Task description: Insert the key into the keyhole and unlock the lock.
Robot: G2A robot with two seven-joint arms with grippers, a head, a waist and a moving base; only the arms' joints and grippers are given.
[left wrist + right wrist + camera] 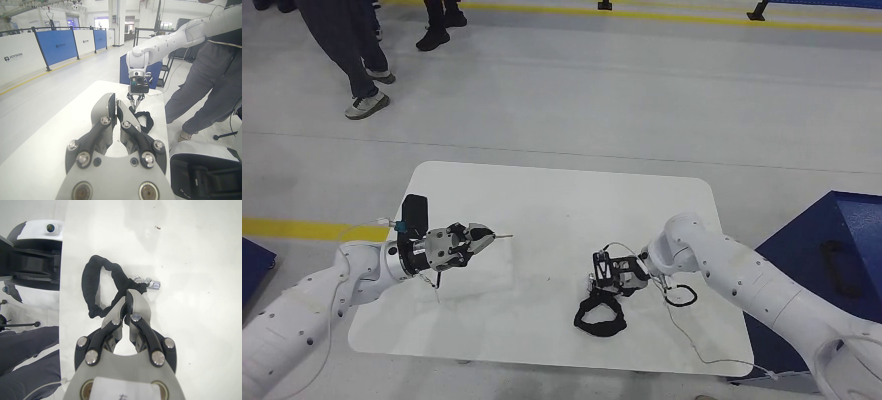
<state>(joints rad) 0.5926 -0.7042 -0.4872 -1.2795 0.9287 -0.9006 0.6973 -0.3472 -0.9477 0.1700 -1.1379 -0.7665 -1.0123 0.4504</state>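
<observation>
We clamp key (500,238) in left gripper (482,239), tip aimed right at lock (94,283); right gripper (128,298) moves just above lock, shut and empty.

Lock (90,285) on table (542,200) (front right); key (500,237) well left.
</observation>
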